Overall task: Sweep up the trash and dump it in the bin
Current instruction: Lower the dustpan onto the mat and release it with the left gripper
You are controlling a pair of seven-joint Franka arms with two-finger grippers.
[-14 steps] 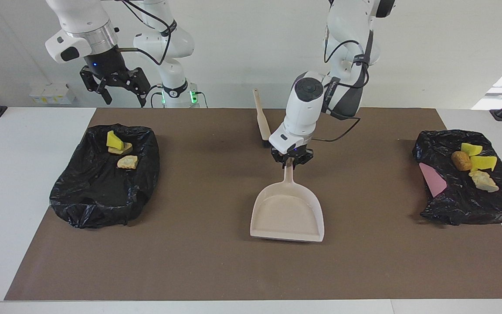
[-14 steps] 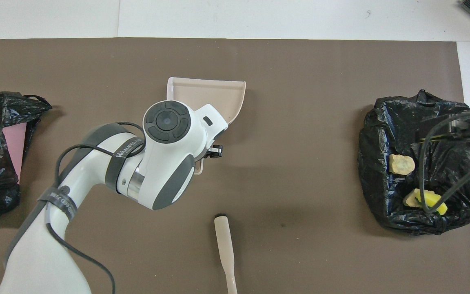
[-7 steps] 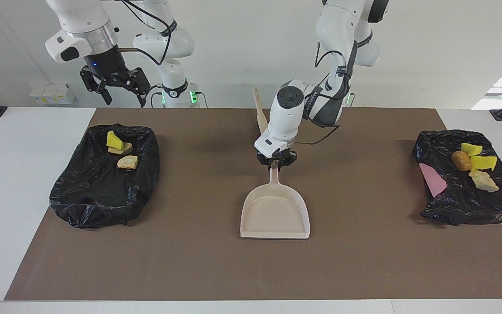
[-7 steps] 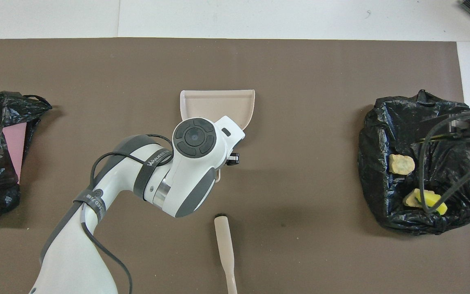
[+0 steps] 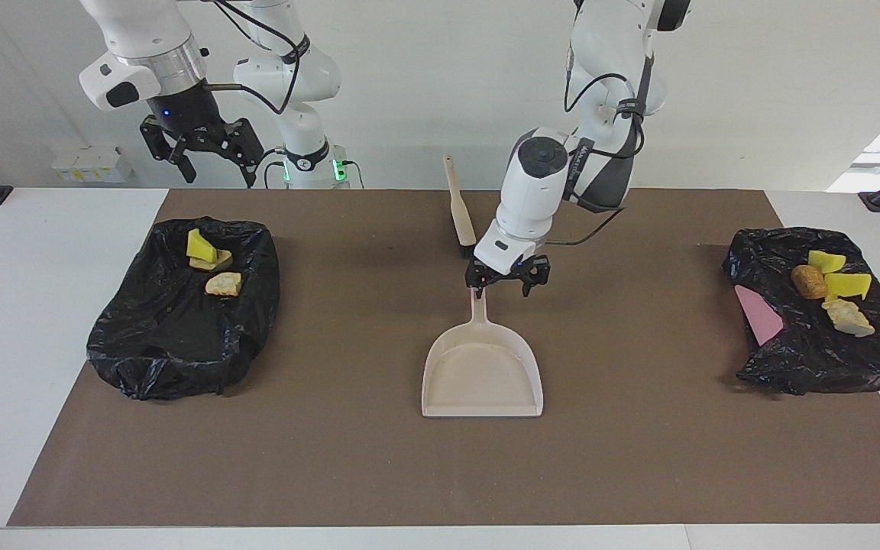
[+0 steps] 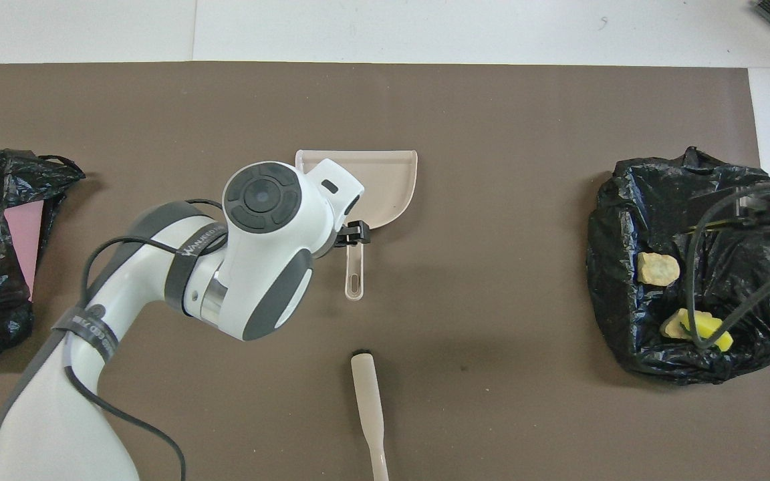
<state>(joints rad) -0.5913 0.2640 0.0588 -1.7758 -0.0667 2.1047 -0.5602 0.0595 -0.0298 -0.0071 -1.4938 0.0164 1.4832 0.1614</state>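
Observation:
The beige dustpan point(image 5: 482, 374) lies flat on the middle of the brown mat, its handle point(image 6: 354, 274) pointing toward the robots. My left gripper point(image 5: 503, 287) hangs open just over the handle's end and holds nothing. A beige brush point(image 5: 457, 206) lies nearer to the robots than the dustpan. Trash lies in both black-bagged bins. Yellow and tan pieces point(image 5: 211, 260) are in the bin point(image 5: 173, 336) at the right arm's end. Several pieces point(image 5: 837, 289) are in the bin point(image 5: 814, 351) at the left arm's end. My right gripper point(image 5: 203, 156) waits open, raised high over its bin.
The brown mat point(image 5: 638, 458) covers most of the white table. A pink wall point(image 5: 759, 315) of the bin shows under the bag at the left arm's end. In the overhead view the left arm's wrist point(image 6: 265, 227) covers part of the dustpan.
My left gripper carried the dustpan a little toward the right arm's end, then opened, let go of the handle and rose slightly. The right arm has not moved.

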